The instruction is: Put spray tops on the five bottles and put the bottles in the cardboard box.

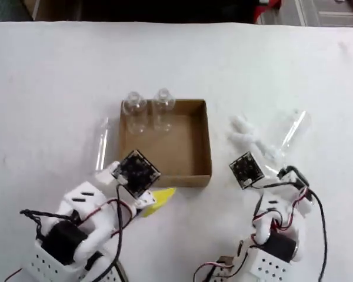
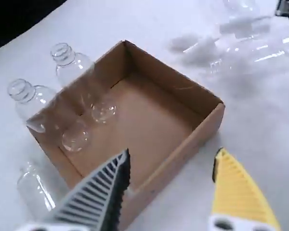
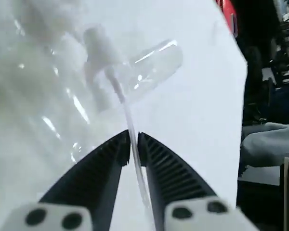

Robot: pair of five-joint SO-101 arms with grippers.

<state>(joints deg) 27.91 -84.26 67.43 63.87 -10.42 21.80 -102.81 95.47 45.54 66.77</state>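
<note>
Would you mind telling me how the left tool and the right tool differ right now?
The left tool is open and empty; the right tool is shut on the thin tube of a spray top. The left tool has one yellow finger and one dark; the right tool's are both dark. The left tool is at the cardboard box's near wall; the right tool is off to its side. Both have ribbed fingers.

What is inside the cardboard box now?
A clear bottle and a second bottle stand inside the cardboard box against one wall, both with open necks. Nothing else shows, but a finger of the left gripper covers one corner.
</note>
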